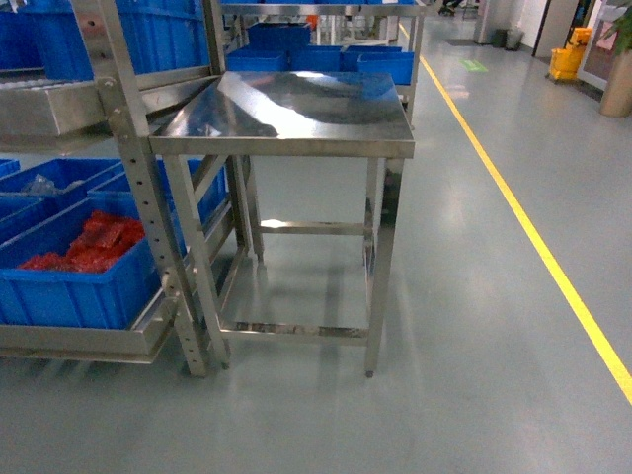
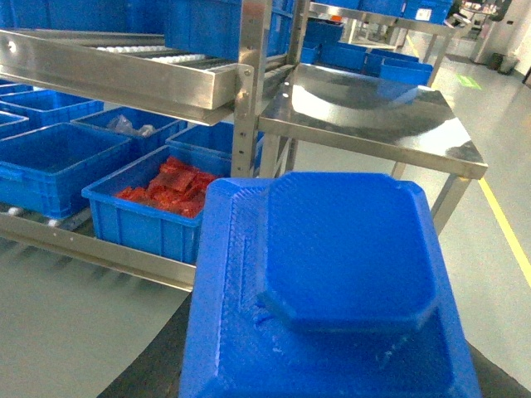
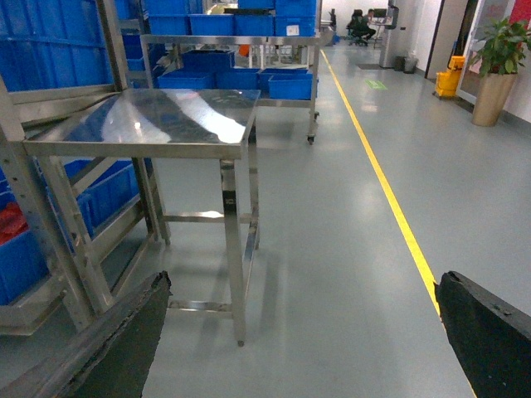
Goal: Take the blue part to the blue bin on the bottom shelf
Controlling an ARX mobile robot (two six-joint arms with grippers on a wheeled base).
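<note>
Left wrist view: left end effector (image 2: 332, 365) grasping blue part (image 2: 332, 282), carried high toward the bottom shelf (image 2: 99, 249) bins beside the bench (image 2: 373, 124); right end effector (image 3: 299, 332) released, idle.

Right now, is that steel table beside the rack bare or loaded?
Bare. The steel table shows only reflections on its shiny top in all three views.

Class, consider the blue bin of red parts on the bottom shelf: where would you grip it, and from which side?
Grip the front rim of the blue bin, coming from the open aisle side. Another bin sits close on one side, a rack post stands at the other, and the upper shelf overhangs it, so probably only the front lip is free for fingers.
</note>
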